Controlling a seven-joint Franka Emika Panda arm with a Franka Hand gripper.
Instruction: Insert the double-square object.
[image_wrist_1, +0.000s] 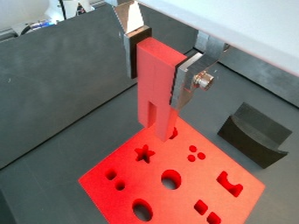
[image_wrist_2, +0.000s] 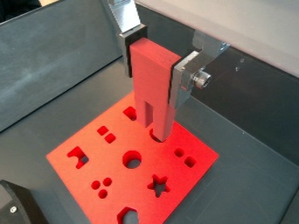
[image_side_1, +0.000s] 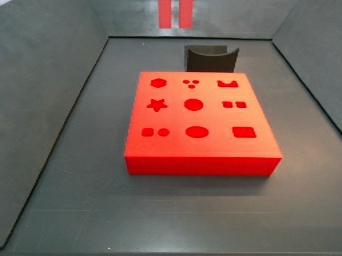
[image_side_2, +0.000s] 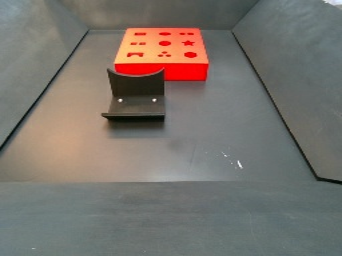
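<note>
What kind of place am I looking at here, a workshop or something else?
Probably a robot test cell, not a workshop: a bare dark walled bin holds only a red board with shaped holes and a fixture. The gripper holds the double-square object above the board.

The gripper (image_wrist_2: 156, 63), closed on the double-square object (image_wrist_2: 153, 92), hangs above the red board (image_side_1: 201, 115) with open air beneath the prongs. The fixture (image_side_2: 135, 95) stands just beside one board edge. The dark floor (image_side_2: 201, 150) elsewhere lies open, bounded by the bin walls (image_side_1: 67, 90).
</note>
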